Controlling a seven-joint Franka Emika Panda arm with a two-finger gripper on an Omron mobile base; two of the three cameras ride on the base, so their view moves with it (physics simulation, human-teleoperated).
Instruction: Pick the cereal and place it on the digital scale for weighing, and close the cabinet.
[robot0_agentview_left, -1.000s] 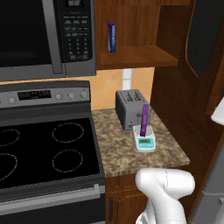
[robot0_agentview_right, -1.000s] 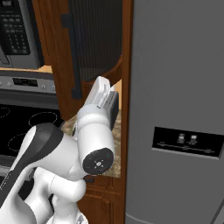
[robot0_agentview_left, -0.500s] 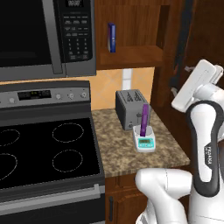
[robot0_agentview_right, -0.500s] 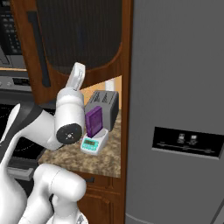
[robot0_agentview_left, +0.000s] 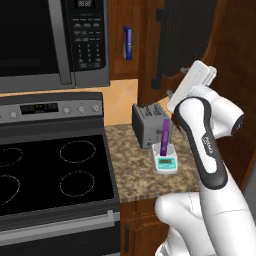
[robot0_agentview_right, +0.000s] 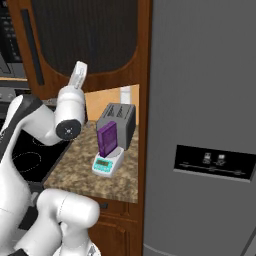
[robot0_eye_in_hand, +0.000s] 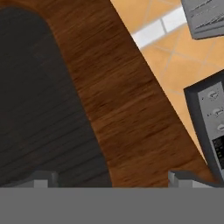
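Hand view: the gripper (robot0_eye_in_hand: 113, 177), jaws spread wide and empty, is facing the open cabinet (robot0_eye_in_hand: 118, 100) door. With the cereal (robot0_agentview_right: 106, 138) standing on the digital scale (robot0_agentview_right: 108, 162) near the counter's front edge, pushing the door shut comes next.

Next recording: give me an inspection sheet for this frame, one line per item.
Surface: speckled granite counter beside a black stove.
Job's things: cereal stands upright on the digital scale; cabinet door open.
Clutter: grey toaster behind the scale; thin blue box on the cabinet shelf.
End effector: open, empty, facing the cabinet door's wood close up.
Cables: nothing seen.
Surroundings: microwave above the stove; grey fridge to the right.
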